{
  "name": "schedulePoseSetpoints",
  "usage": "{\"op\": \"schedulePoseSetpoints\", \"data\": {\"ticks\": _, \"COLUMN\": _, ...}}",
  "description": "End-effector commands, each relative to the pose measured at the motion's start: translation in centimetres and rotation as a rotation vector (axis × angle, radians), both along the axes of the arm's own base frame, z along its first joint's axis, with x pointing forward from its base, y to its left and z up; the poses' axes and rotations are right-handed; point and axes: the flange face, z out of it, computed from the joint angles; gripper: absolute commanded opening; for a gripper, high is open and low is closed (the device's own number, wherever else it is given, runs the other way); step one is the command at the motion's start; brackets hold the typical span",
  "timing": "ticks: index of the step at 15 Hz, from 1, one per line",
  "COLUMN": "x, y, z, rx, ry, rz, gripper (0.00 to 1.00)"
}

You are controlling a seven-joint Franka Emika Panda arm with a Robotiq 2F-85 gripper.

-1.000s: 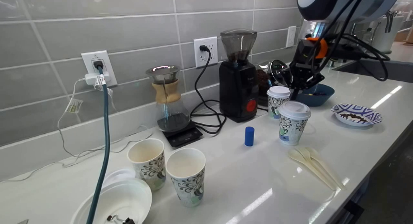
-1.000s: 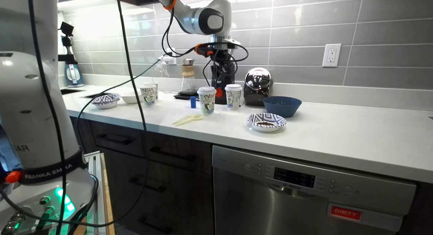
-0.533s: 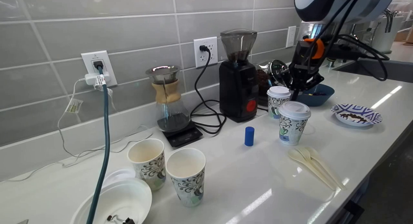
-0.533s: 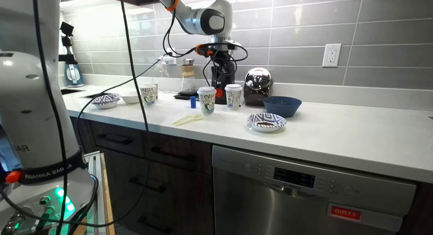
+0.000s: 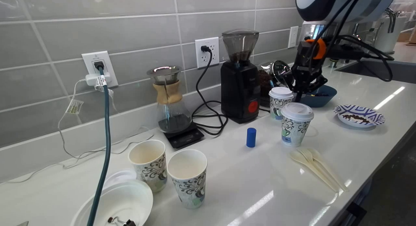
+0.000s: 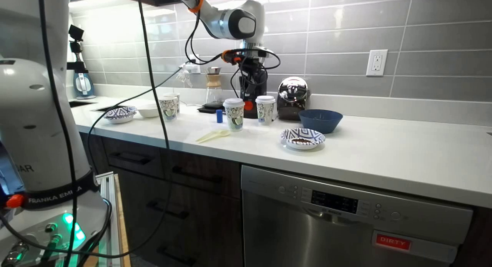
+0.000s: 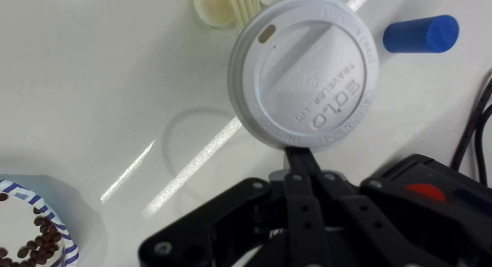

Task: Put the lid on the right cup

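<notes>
The lid [image 5: 297,111], round and white, sits on the rim of the right cup [image 5: 293,132], an upright paper cup with swirls and blue patches. In an exterior view the lid [image 6: 233,102] looks nearly level on the cup [image 6: 235,117]; I cannot tell whether it is pressed down all round. In the wrist view the lid [image 7: 313,73] covers the cup below it. My gripper [image 7: 298,150] is shut with nothing between the fingers, and its tips are at the lid's edge, seemingly touching. In an exterior view the gripper [image 5: 298,97] is behind the lid.
A second lidded cup [image 5: 277,106] stands close behind, beside the black grinder [image 5: 240,89]. A blue cylinder [image 5: 251,137], pale cutlery [image 5: 313,166], a patterned bowl [image 5: 359,116] and a blue bowl [image 5: 318,96] lie around. Two open cups [image 5: 188,180] [image 5: 151,167] stand farther off.
My shut gripper has shifted slightly towards the lid's edge. The right cup and its lid have moved a very small distance, away from the second lidded cup.
</notes>
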Motion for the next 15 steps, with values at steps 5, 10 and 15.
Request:
{"op": "schedulePoseSetpoints", "data": {"ticks": 5, "x": 0.6, "y": 0.1, "z": -0.9, "rx": -0.040, "ry": 0.020, "rz": -0.014, "gripper": 0.00}}
{"op": "schedulePoseSetpoints", "data": {"ticks": 10, "x": 0.3, "y": 0.3, "z": 0.5, "rx": -0.026, "ry": 0.008, "rz": -0.009, "gripper": 0.00}}
{"op": "schedulePoseSetpoints", "data": {"ticks": 15, "x": 0.2, "y": 0.6, "z": 1.8, "rx": -0.024, "ry": -0.012, "rz": -0.004, "gripper": 0.00}}
